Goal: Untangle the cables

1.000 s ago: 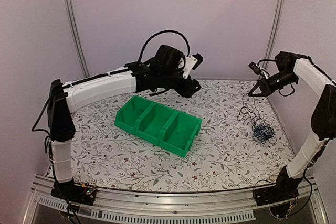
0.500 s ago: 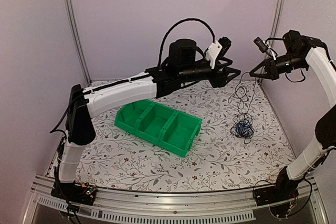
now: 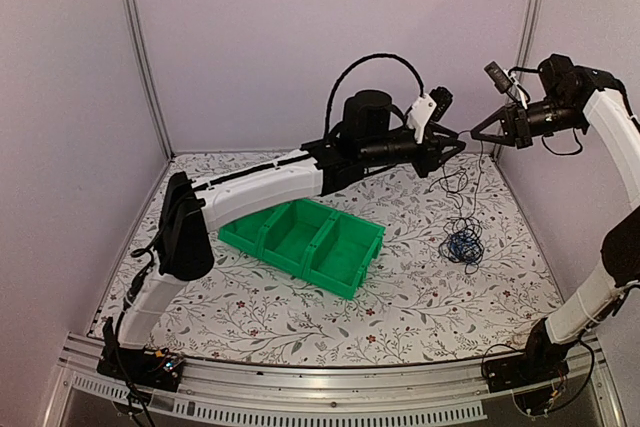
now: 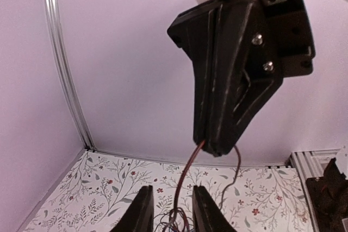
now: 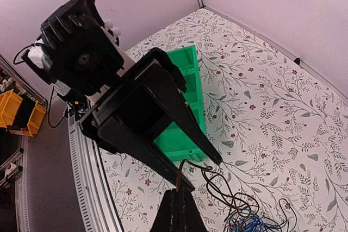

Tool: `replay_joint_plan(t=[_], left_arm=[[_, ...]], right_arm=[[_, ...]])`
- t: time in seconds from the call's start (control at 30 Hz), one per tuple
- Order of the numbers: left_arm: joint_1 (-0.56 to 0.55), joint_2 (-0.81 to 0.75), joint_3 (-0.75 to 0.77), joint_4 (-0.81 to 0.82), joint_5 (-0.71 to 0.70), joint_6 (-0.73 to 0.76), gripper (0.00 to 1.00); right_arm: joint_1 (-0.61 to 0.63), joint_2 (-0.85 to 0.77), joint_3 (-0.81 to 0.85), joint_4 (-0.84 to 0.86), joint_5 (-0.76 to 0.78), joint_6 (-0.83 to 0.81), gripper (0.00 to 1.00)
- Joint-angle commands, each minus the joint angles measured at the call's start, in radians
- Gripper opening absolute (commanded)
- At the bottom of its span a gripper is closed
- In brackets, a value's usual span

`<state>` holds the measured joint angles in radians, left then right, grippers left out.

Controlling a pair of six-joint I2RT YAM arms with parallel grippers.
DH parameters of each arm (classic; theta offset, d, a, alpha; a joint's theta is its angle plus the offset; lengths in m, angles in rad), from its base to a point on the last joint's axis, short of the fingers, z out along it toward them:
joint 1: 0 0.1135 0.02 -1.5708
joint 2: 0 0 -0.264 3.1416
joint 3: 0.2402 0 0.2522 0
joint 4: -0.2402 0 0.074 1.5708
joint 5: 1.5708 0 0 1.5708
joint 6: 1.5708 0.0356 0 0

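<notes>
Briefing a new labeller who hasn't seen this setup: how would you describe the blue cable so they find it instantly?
On the floral table, look right of the green bin to the small heap of thin cables. The blue cable is the tight coil lying in that heap, the only blue one among reddish-brown and dark strands.

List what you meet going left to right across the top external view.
green bin → left gripper → right gripper. The cables are left out: they hang and pile below both gripper tips.
</notes>
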<state>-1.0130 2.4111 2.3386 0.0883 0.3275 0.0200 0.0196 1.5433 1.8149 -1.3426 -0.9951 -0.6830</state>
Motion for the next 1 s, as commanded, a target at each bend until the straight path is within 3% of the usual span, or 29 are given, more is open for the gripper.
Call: replay_joint_plan(t=[0.0,0.03,0.17,0.27,0.4,0.53,0.63,0.7,0.8,0.97], left_arm=[[-0.009,0.025,0.026,0.005,-0.021,-0.002,0.18],[-0.009,0.023,0.03,0.008,-0.042,0.005,0.02],[-0.019,-0.006,0.038,0.031,-0.122,0.03,0.0],[-0.026,-0.05,0.038,0.038,-0.197,0.014,0.0],[-0.031,-0.119,0.008,0.04,-0.247,-0.017,0.0],[-0.042,-0.16,-0.004,0.017,-0.276,-0.039,0.0],[-0.055,-0.181,0.001,-0.002,-0.299,-0.03,0.0],[-0.063,-0.19,0.019,-0.013,-0.318,-0.022,0.0],[-0.079,-0.201,0.09,-0.023,-0.369,0.029,0.0],[-0.106,-0.254,0.175,0.039,-0.48,0.148,0.0]], right_arm=[[0.005,-0.044,0.022,-0.024,-0.112,-0.085,0.0],[0.005,-0.046,0.015,-0.025,-0.114,-0.084,0.0],[0.005,-0.054,-0.069,0.033,-0.109,-0.084,0.0],[0.003,-0.087,-0.195,0.224,-0.065,-0.014,0.26],[0.003,-0.224,-0.507,0.722,0.01,0.215,0.59],[0.021,-0.324,-0.818,1.172,0.042,0.434,0.73],[0.067,-0.273,-0.891,1.276,0.04,0.483,0.69],[0.073,-0.199,-0.913,1.32,0.046,0.523,0.49],[0.074,-0.1,-0.926,1.333,0.088,0.59,0.36],[0.072,0.054,-0.953,1.385,0.154,0.651,0.3]])
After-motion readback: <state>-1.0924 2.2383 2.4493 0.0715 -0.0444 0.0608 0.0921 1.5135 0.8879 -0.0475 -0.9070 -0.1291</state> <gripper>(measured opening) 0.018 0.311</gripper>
